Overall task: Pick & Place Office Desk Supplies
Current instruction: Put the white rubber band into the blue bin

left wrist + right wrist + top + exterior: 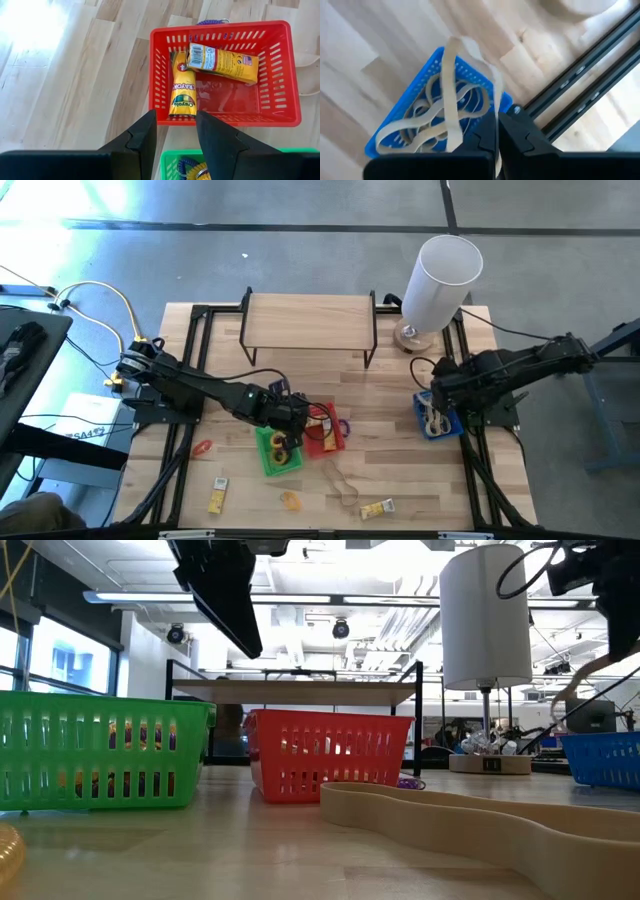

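the supplies are being sorted by kind, which explains the layout: the red basket [225,75] is holding two crayon packets [183,85], the green basket [279,451] at its 9 o'clock is holding coiled rings, and the blue basket [420,120] far off at 3 o'clock is taking the tan rubber bands [451,107]. the left pincer [172,142] is hovering over the gap between the green and red baskets, its fingers standing partly apart and holding nothing, so it seems to be between a drop and the next pick. the right pincer [496,137] is sitting closed over the blue basket with a band looped up against its fingers; whether it is truly gripping that band is hard to judge. loose items are waiting on the desk [400,470]: a red ring [201,448] at 9 o'clock of the green basket, a yellow packet [217,495], an orange ring [290,501], a band [340,485] and another packet [376,508] toward 6 o'clock. one packet is reading "crayons" along its side; the other is showing a barcode and a small flag mark.
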Controlling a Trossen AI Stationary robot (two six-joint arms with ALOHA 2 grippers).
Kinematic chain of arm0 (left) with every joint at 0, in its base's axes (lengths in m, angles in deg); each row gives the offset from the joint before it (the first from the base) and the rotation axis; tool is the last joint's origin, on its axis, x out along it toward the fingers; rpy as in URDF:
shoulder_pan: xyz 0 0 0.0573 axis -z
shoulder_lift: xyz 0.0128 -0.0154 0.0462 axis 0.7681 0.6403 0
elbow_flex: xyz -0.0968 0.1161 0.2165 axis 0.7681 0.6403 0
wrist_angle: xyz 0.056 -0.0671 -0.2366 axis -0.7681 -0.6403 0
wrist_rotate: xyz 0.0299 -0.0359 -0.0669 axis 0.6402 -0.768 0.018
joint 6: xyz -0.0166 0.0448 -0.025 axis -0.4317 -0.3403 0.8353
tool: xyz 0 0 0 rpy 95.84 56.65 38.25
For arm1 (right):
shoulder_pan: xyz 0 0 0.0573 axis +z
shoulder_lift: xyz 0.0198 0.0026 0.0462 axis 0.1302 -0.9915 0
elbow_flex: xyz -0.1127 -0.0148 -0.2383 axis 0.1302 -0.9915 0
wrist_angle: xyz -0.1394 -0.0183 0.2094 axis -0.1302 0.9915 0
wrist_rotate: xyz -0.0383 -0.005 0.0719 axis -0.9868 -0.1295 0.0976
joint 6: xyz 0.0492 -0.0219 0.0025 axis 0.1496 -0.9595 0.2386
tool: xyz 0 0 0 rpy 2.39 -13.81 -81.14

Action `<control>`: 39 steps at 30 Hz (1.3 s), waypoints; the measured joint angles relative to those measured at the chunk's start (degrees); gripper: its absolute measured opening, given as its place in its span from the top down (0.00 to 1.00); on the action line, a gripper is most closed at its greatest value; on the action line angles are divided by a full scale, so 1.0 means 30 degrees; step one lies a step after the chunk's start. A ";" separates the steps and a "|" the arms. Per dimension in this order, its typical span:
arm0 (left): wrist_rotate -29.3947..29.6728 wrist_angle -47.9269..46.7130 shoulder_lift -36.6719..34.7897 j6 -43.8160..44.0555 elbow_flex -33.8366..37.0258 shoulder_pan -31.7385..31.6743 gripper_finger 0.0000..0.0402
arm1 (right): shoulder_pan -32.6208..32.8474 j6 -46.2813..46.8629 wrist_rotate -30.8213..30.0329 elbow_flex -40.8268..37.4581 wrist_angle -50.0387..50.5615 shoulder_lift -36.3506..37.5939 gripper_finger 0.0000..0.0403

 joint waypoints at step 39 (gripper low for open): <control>0.0000 0.0007 0.0000 -0.0322 0.0029 0.1209 0.68 | -0.0179 0.5748 0.5064 -0.3009 -0.1142 -0.6159 0.99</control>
